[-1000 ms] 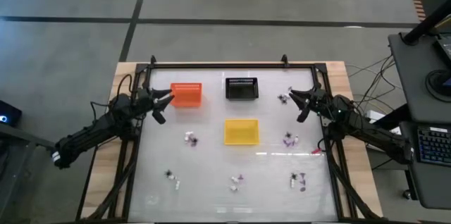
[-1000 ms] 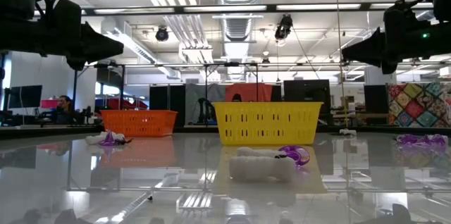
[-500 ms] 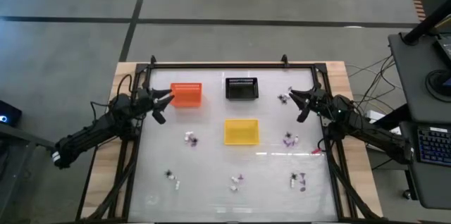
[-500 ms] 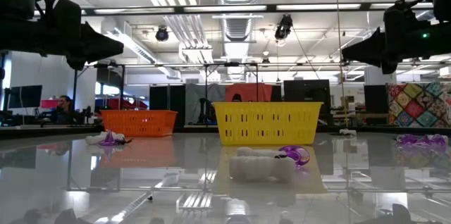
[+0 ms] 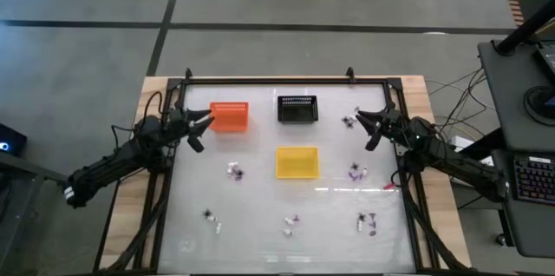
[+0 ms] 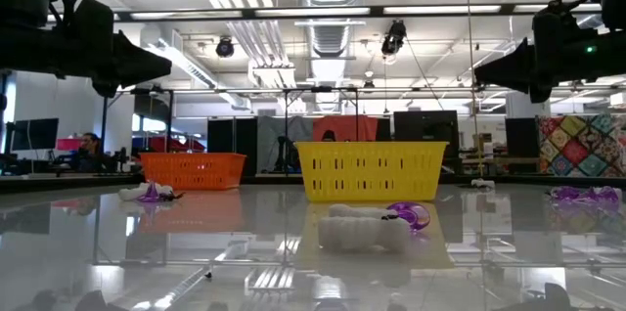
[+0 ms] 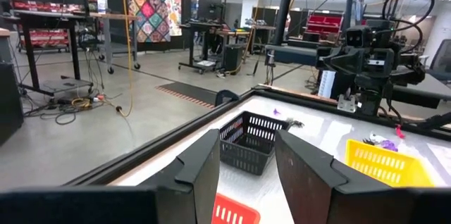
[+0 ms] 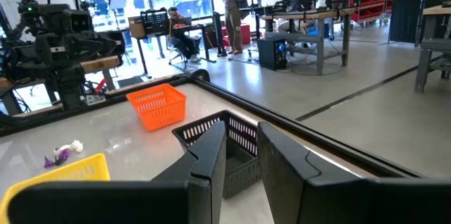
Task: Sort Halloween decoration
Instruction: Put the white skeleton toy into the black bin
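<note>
Nearest the low camera: a white piece with a purple ring (image 6: 377, 225) lying on the glossy table (image 5: 260, 207). Looks light, small, likely hard plastic. Judgement: it'll skate on this slick reflective top, so a pinch from straight above across the narrow body beats a sideways approach.

The Halloween decoration (image 5: 364, 221) is scattered loose over the table in small clusters: near edge at left (image 5: 211, 218), centre (image 5: 291, 222) and right; mid-table left of the yellow basket (image 5: 296, 161) and right of it (image 5: 356, 172); one more by the far right (image 5: 349, 121). Black spider-like bits have thin legs, probably bendy and snag-prone, so grab the body, not the legs. None held, none visibly in a basket.

Baskets are rigid slotted plastic, rectangular, open-topped: yellow mid-table, orange basket (image 5: 230, 116) and black basket (image 5: 297, 108) at the far edge.

Left gripper (image 5: 201, 126) hovers above the table just beside the orange basket, fingers (image 7: 201, 171) spread, nothing between them. Right gripper (image 5: 365, 126) hovers at far right near that last cluster, fingers (image 8: 211, 155) parted by a narrow gap, also empty.

Sorting not visibly started.
</note>
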Robot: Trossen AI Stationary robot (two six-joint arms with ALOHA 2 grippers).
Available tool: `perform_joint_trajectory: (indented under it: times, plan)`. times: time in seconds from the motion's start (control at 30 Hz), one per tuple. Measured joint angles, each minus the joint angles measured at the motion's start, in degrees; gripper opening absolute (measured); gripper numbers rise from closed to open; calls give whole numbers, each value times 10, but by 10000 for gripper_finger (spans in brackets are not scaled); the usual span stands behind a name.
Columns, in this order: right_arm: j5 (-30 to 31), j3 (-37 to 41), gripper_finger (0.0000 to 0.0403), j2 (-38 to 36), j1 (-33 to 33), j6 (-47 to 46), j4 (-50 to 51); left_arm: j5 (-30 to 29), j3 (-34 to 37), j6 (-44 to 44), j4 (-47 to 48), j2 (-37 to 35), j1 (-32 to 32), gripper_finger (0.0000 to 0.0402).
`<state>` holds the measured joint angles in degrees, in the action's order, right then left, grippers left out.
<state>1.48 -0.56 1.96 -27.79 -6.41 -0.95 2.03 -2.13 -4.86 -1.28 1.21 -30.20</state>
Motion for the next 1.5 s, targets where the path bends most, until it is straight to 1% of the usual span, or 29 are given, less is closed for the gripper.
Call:
perform_joint_trajectory:
  times: [0.2, 0.4, 0.6, 0.67, 1.0, 1.13, 1.2, 1.33, 1.43, 1.5]
  plan:
    - [0, 0, 73, 0, 0, 0, 0, -14, 0, -3, -1, -1, 0, 121]
    - [0, 0, 73, 0, 0, 0, 0, 9, 0, -10, 2, -1, 0, 121]
    - [0, 0, 73, 0, 0, 0, 0, 10, 0, -57, 3, 0, 0, 121]
    - [0, 0, 73, 0, 0, 0, 0, 21, 0, -68, 7, 0, 0, 121]
    - [0, 0, 73, 0, 0, 0, 0, 17, 0, -83, -6, 3, 1, 121]
    - [0, 0, 73, 0, 0, 0, 0, 34, 0, -92, -7, 3, 1, 121]
    - [0, 0, 73, 0, 0, 0, 0, 21, 0, -92, -6, 3, 0, 119]
    - [0, 0, 73, 0, 0, 0, 0, -39, 0, -115, -12, 3, 0, 106]
    - [0, 0, 73, 0, 0, 0, 0, -44, 0, -120, -33, 3, 0, 89]
    - [0, 0, 73, 0, 0, 0, 0, -44, 0, -124, -30, 3, 0, 80]
